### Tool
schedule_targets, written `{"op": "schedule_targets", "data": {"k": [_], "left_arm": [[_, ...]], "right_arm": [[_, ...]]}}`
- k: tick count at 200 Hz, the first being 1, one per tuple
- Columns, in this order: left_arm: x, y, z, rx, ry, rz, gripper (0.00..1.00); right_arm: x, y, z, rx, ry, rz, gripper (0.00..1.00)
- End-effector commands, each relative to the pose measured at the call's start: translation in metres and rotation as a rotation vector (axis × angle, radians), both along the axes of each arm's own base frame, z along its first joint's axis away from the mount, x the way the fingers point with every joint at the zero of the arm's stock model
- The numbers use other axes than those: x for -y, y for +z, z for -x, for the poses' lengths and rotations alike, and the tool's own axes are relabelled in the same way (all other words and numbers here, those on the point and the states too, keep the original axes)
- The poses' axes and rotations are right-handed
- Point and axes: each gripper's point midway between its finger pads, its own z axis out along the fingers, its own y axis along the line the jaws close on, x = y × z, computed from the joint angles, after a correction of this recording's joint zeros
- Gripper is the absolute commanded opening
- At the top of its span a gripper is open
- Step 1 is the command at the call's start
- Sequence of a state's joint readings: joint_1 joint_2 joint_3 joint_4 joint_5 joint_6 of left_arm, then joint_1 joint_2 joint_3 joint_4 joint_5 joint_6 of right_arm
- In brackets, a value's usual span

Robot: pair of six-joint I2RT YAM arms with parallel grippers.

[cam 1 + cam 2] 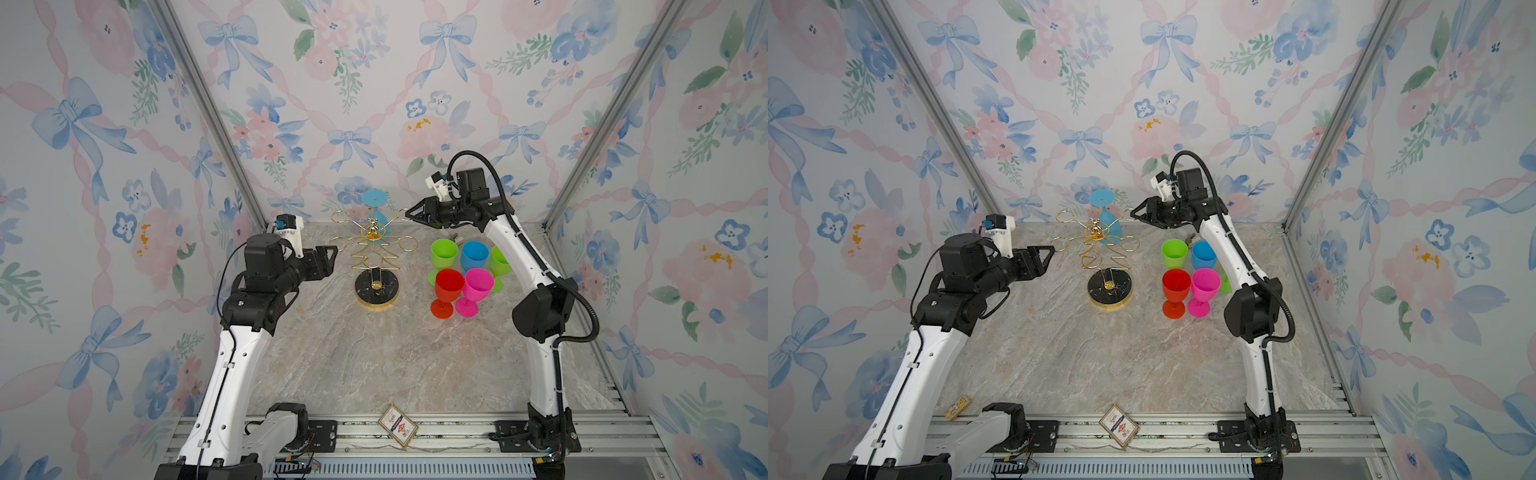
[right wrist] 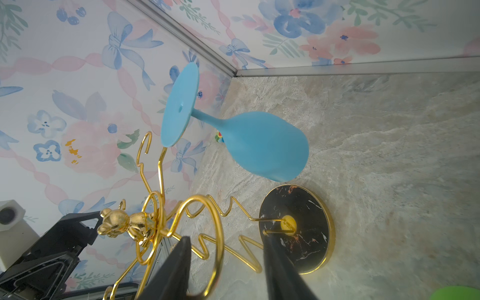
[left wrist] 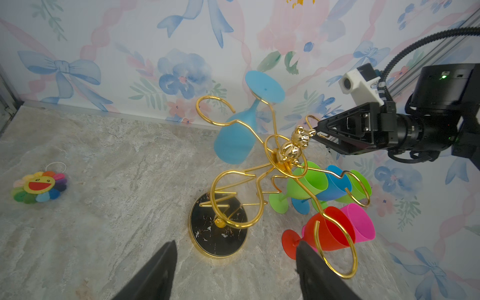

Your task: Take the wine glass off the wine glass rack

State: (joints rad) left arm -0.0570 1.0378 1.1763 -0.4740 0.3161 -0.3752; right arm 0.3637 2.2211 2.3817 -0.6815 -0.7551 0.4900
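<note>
wine glass (image 1: 1112, 226) inverted on rack (image 1: 1115, 286), likely hooked

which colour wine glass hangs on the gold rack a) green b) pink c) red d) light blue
d: the light blue wine glass hangs foot up in a loop of the wine glass rack; the red glass, pink glass and a green glass stand on the table.

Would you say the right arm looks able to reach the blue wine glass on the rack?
Probably yes: the right gripper is open beside the rack, the blue wine glass hangs just beyond; only rack wire intervenes.
</note>
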Motion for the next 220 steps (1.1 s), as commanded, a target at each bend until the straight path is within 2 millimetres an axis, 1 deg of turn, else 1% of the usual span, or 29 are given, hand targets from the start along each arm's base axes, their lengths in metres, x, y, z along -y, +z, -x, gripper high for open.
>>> {"op": "schedule_targets", "data": {"k": [1, 26, 45, 49, 73, 96, 107, 137, 154, 170, 174, 196, 220], "left_arm": [[0.001, -0.015, 0.001, -0.063, 0.009, 0.047, 0.7], [0.002, -0.015, 0.0, -0.075, 0.017, 0.078, 0.68], [0.003, -0.014, -0.001, -0.079, 0.016, 0.101, 0.63], [0.003, -0.015, -0.001, -0.079, 0.017, 0.103, 0.63], [0.003, -0.015, -0.006, -0.076, 0.025, 0.121, 0.6], [0.006, -0.019, -0.013, -0.084, 0.015, 0.156, 0.55], [0.006, -0.02, -0.015, -0.09, 0.013, 0.167, 0.53], [-0.001, -0.019, -0.02, -0.077, 0.029, 0.182, 0.51], [-0.005, -0.019, -0.022, -0.072, 0.032, 0.201, 0.5], [-0.009, -0.019, -0.023, -0.068, 0.036, 0.223, 0.45], [-0.01, -0.019, -0.023, -0.067, 0.034, 0.23, 0.44], [-0.012, -0.018, -0.023, -0.068, 0.022, 0.264, 0.42], [-0.006, -0.014, -0.02, -0.065, -0.015, 0.277, 0.42]], "right_arm": [[0.001, 0.017, 0.004, 0.028, -0.004, -0.023, 0.45], [-0.005, 0.022, 0.0, 0.014, -0.001, -0.075, 0.39], [-0.008, 0.024, -0.002, 0.013, -0.008, -0.092, 0.34], [-0.011, 0.026, 0.002, 0.004, 0.018, -0.107, 0.33], [-0.014, 0.03, 0.007, 0.0, 0.025, -0.114, 0.27], [-0.016, 0.032, 0.012, -0.005, 0.028, -0.117, 0.23], [-0.017, 0.033, 0.015, -0.003, 0.032, -0.117, 0.2], [-0.021, 0.033, 0.025, -0.058, 0.014, -0.135, 0.14], [-0.025, 0.038, 0.032, -0.064, 0.01, -0.155, 0.1], [-0.028, 0.042, 0.039, -0.075, 0.011, -0.168, 0.07], [-0.027, 0.041, 0.037, -0.07, -0.015, -0.16, 0.06], [-0.029, 0.044, 0.044, -0.072, -0.03, -0.158, 0.03], [-0.029, 0.046, 0.042, -0.069, -0.053, -0.156, 0.0]]}}
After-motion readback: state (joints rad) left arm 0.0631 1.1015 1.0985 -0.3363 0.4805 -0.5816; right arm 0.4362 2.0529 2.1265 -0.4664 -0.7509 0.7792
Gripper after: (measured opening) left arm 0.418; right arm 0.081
